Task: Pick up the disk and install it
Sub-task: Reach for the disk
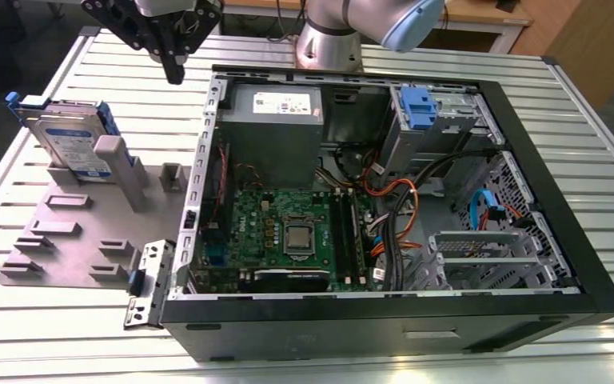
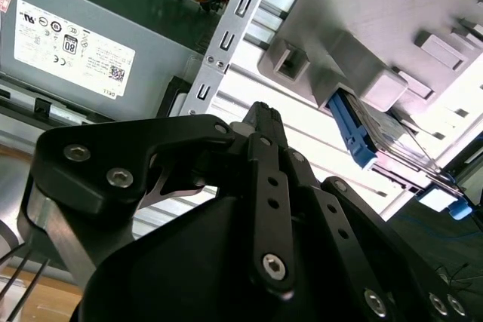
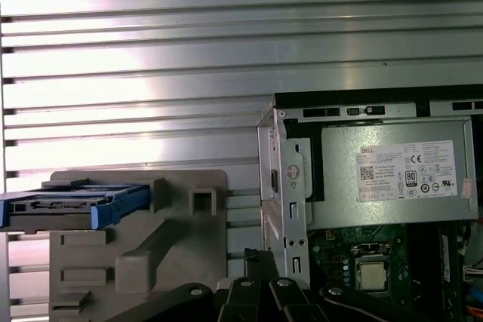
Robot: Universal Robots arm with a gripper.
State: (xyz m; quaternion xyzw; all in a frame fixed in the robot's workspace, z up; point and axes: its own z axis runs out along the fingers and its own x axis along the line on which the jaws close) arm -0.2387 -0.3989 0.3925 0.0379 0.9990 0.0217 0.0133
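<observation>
The disk (image 1: 73, 140) stands upright on its edge in a grey holder (image 1: 73, 232) at the exterior view's left; it is silver, with a white-and-blue label and a blue frame. Both wrist views show the disk (image 2: 392, 142) (image 3: 68, 205) edge-on in the holder (image 2: 362, 5) (image 3: 151, 246). My gripper (image 1: 173, 74) hangs above the table between the holder and the open computer case (image 1: 392, 184), to the right of the disk and higher than it. Its black fingers (image 2: 260, 115) (image 3: 260, 262) meet at the tips with nothing between them.
The case lies open on a slatted metal table (image 1: 73, 336). Inside it are a grey power supply (image 1: 275, 120) (image 3: 400, 179), a green motherboard (image 1: 297, 232) and a drive bay with a blue tab (image 1: 419, 108). The arm's base (image 1: 328, 40) stands behind the case.
</observation>
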